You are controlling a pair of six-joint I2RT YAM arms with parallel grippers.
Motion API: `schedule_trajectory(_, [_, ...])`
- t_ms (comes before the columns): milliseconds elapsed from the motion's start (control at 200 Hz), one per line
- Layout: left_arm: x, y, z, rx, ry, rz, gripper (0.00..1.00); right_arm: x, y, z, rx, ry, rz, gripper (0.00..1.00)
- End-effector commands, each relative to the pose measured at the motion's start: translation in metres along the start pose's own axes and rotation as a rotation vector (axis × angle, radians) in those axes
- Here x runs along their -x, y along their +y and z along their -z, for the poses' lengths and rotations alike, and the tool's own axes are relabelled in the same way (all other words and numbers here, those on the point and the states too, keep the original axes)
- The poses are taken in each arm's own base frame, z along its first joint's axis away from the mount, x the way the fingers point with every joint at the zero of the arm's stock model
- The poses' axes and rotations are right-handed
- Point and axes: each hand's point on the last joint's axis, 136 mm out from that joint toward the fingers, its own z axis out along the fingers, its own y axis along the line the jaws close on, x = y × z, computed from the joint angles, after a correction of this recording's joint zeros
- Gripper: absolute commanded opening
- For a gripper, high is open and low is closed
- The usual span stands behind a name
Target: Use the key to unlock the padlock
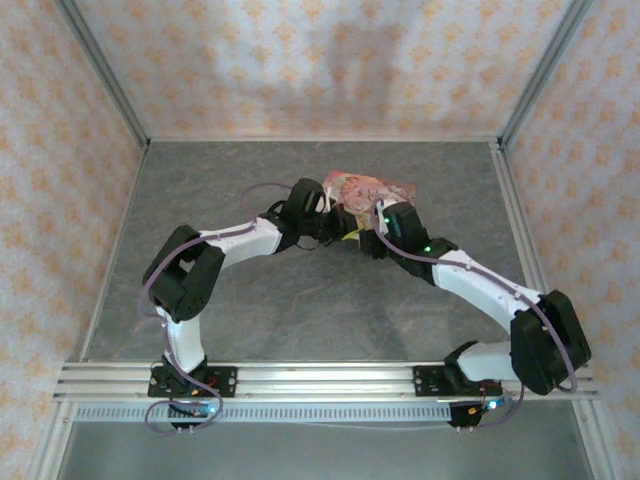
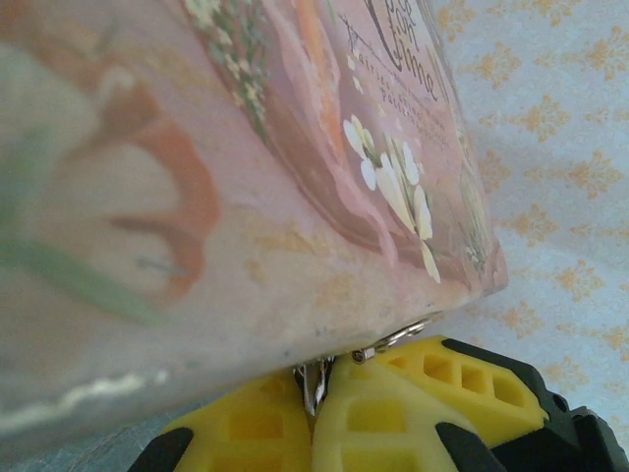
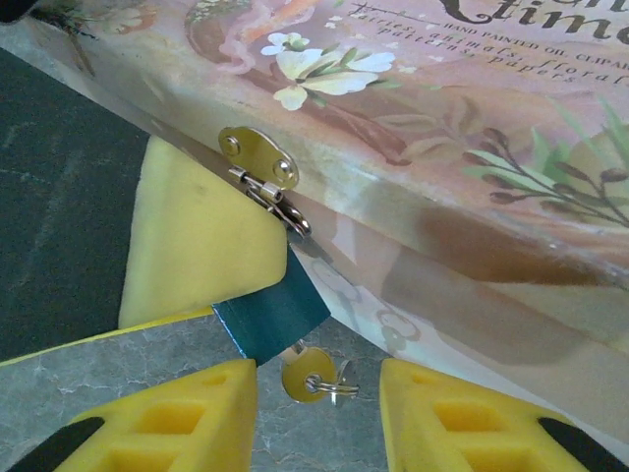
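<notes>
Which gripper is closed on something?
The left gripper: its jaws pinch the small blue-grey metal padlock at the pink picture-printed box. The right gripper's jaws stand apart, the round-headed metal key between them.

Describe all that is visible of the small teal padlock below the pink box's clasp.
The small teal metal padlock is a flat, matt block, tilted with one corner down. Its top is hidden behind a yellow finger of the left gripper, shut on it. It sits just below the brass clasp of the pink printed box. A pale round-headed key sticks out beneath it.
</notes>
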Motion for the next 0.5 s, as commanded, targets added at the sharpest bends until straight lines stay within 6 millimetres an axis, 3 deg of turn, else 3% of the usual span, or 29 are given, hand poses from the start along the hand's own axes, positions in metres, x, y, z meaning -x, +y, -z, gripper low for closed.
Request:
schedule_trajectory(0, [0.0041, -0.0234, 0.0025, -0.076, 0.031, -0.010, 0.00, 0.0057, 0.0012, -0.0017, -0.026, -0.008, 0.043, 0.36])
schedule_trajectory(495, [0.0077, -0.0322, 0.0061, -0.110, 0.041, 0.007, 0.00, 0.0069, 0.0019, -0.0086, -0.071, -0.020, 0.127, 0.33])
